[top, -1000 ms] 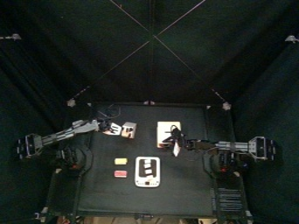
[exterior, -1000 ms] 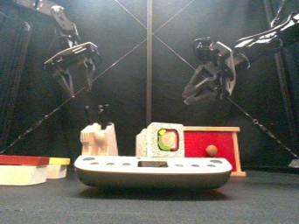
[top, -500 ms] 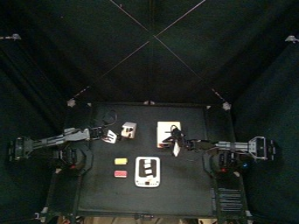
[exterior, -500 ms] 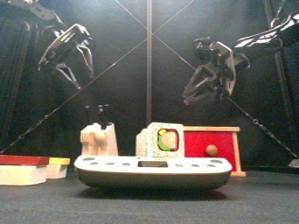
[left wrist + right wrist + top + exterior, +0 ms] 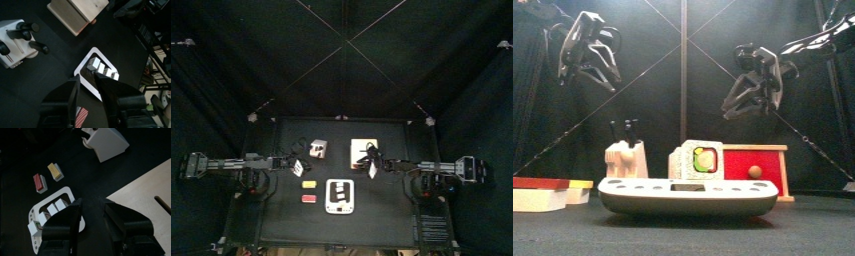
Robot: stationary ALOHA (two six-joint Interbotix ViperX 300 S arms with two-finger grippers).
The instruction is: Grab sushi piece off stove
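The stove (image 5: 687, 197), a flat white panel with black markings, lies at the table's front; it also shows in the top view (image 5: 339, 196) and both wrist views (image 5: 100, 69) (image 5: 52, 212). A sushi piece (image 5: 698, 160), white with green and red filling, stands upright on the stove near its front edge. My left gripper (image 5: 587, 58) hangs open and empty, high up to the left of the stove; its wrist view (image 5: 90, 82) looks down on the stove. My right gripper (image 5: 754, 92) is open and empty, above and right of the sushi piece (image 5: 93, 204).
A white block with black knobs (image 5: 625, 158) stands back left. A tan-framed box with a red face (image 5: 758, 168) stands back right. Small yellow (image 5: 306, 185) and red (image 5: 306, 199) blocks lie left of the stove.
My left gripper has swung leftward and up in the front view, and toward the table's front in the top view. The right arm and the objects have not moved.
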